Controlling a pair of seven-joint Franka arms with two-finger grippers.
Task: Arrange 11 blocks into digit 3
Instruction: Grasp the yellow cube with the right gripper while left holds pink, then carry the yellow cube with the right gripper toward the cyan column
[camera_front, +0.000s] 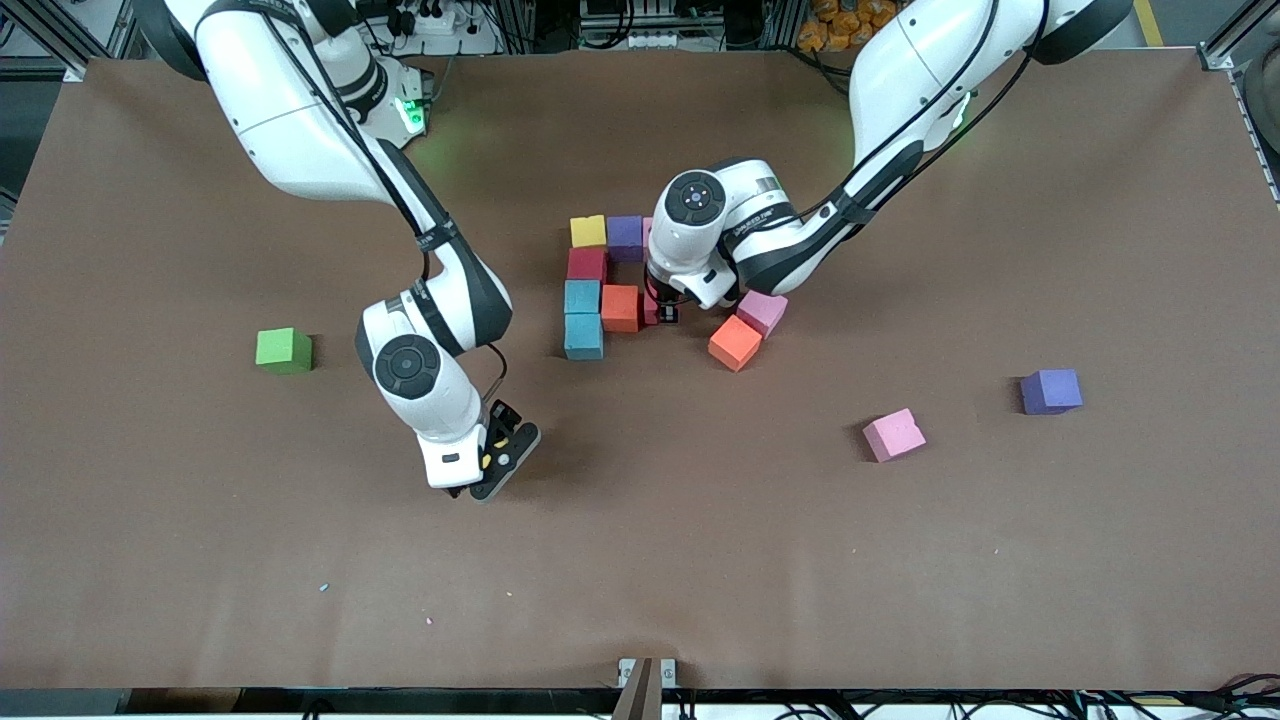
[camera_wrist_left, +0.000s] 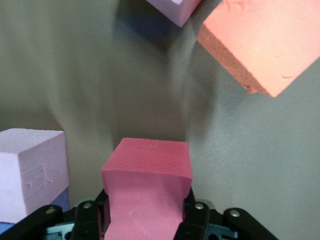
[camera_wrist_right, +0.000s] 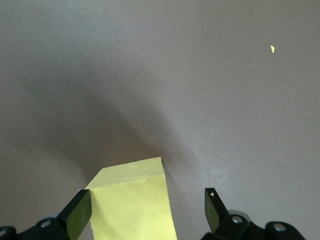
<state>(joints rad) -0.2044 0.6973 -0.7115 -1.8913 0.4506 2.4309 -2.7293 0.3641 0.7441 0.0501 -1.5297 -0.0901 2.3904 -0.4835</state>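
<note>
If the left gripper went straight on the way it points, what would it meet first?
Probably the table. The left gripper points down, jaws shut on a red block, so that block would touch bare table beside the placed orange block. The loose orange block looks clear, though depth is unclear.

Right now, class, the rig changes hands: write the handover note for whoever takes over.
Left gripper: shut on a deep pink block, low beside the placed orange block.
Right gripper: open, with a yellow block between its fingers, toward the right arm's end of the table.
Done: top yellow block, purple block, red block, two light blue blocks and the orange one sit joined.
To do: set down the held block, then finish the 3 from the loose orange block, two pink blocks and loose purple block.
Leave the green cube.
</note>
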